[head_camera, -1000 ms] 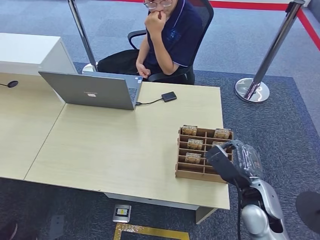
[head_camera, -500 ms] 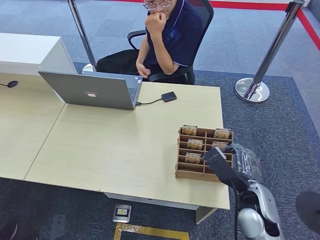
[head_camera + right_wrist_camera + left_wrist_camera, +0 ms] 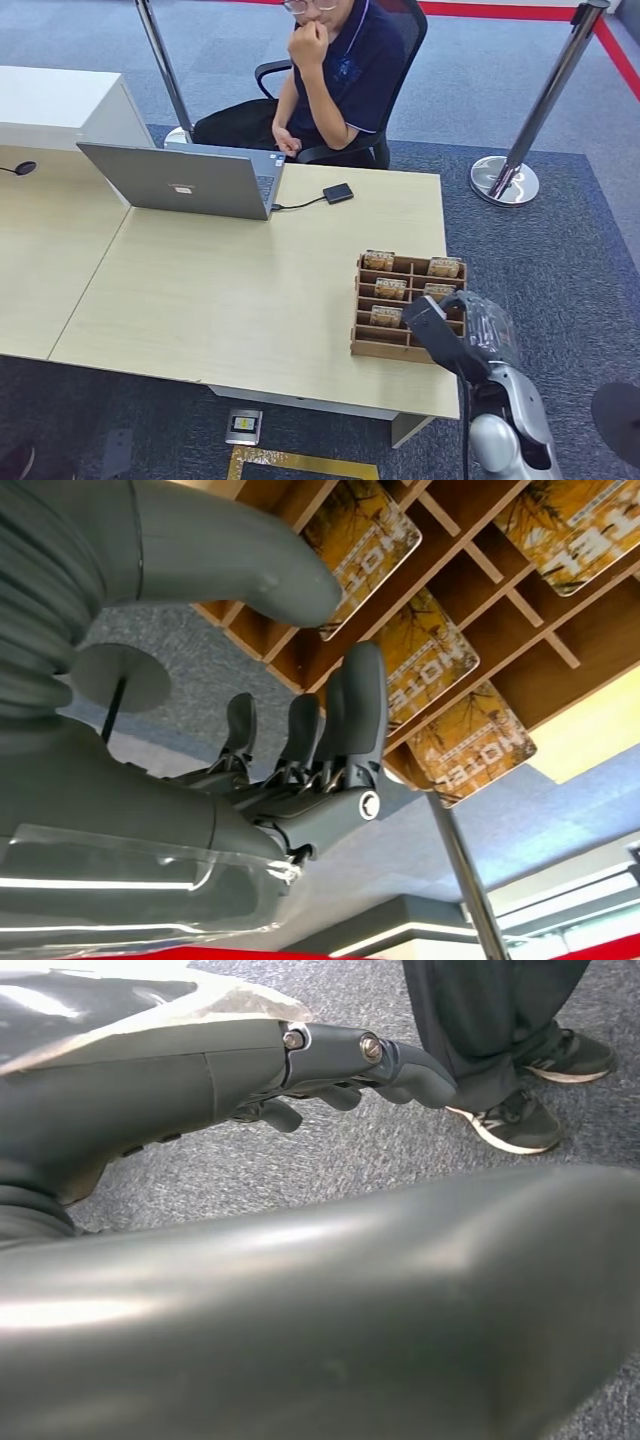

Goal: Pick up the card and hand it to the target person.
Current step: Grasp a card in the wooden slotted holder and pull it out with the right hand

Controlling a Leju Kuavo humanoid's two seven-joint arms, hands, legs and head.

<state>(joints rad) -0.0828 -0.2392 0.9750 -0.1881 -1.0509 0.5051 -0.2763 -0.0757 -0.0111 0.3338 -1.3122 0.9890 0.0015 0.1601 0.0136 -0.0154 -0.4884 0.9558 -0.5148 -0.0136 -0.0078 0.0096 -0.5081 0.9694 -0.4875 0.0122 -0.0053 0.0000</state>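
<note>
The yellow-brown printed cards (image 3: 389, 288) stand in the slots of a brown wooden divided rack (image 3: 363, 320), which sits at the bench's near right corner. Several cards are spread through it: three down the rack's left column and three in its right column (the right wrist view shows their tree pattern and lettering). None of them is lifted out.

The right hand (image 3: 438, 330) hovers over the rack's near right part, its dark fingers (image 3: 355, 705) spread apart from the thick grey thumb (image 3: 249, 550) and holding nothing; in the right wrist view the fingertips are close to the cards, though I cannot tell whether they touch one. The left hand (image 3: 355, 1065) hangs above grey carpet with its fingers loosely extended and nothing in it.

On the pale wooden bench (image 3: 226, 290), a grey open laptop (image 3: 181, 180) sits toward the far left, and a small black flat device (image 3: 337, 193) lies near the far edge, joined to the laptop by a cable. The target person in a navy polo shirt (image 3: 347, 70) sits in a black office chair beyond the far edge, one fist raised to the face.
</note>
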